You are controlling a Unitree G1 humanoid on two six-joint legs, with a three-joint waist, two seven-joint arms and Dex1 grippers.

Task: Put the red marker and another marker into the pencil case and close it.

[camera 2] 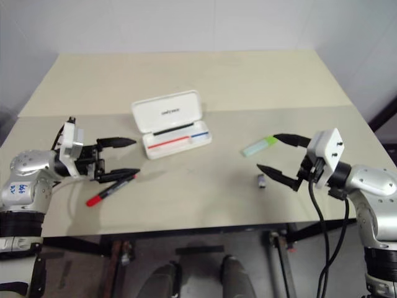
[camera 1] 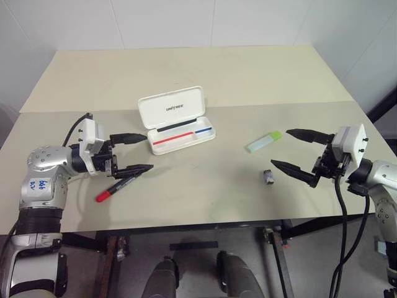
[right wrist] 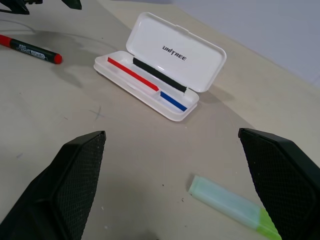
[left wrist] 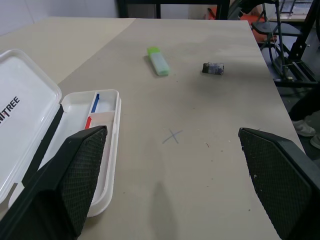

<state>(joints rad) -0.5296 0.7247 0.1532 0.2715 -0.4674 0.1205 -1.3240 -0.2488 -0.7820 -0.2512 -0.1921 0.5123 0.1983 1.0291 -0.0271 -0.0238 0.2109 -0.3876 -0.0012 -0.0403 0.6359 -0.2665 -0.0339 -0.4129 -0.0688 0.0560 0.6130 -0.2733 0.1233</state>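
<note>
1. My left gripper (camera 1: 141, 153) hangs over the table (camera 1: 248, 205) at about 9 o'clock from the middle of the tabletop, its two black fingers spread wide with nothing between them.
2. The red marker (camera 1: 116, 189) lies flat on the table right beneath that gripper, its red cap toward 7 o'clock and its other end under my lower finger (whether finger and marker touch I cannot tell).
3. The pencil case (camera 1: 175, 120) sits open at roughly 11 o'clock from the table's middle, lid tipped back so the dark lettering faces me, with the red and blue stripes showing in the tray.
4. The case is just beyond my left gripper, toward 1 o'clock from it; nothing loose lies in the tray that I can make out.
5. My right gripper (camera 1: 283, 149) hangs at about 3 o'clock, fingers likewise splayed apart and gripping nothing.
6. The green highlighter (camera 1: 263, 141) lies flat between my right gripper and the case, lime cap pointing to 2 o'clock, close to my upper fingertip but apart from it.
7. A small dark grey block (camera 1: 268, 177) rests at 5 o'clock from the highlighter, just beside my lower right fingertip (a little gap shows between them).
8. Both markers are outside the case.
</note>
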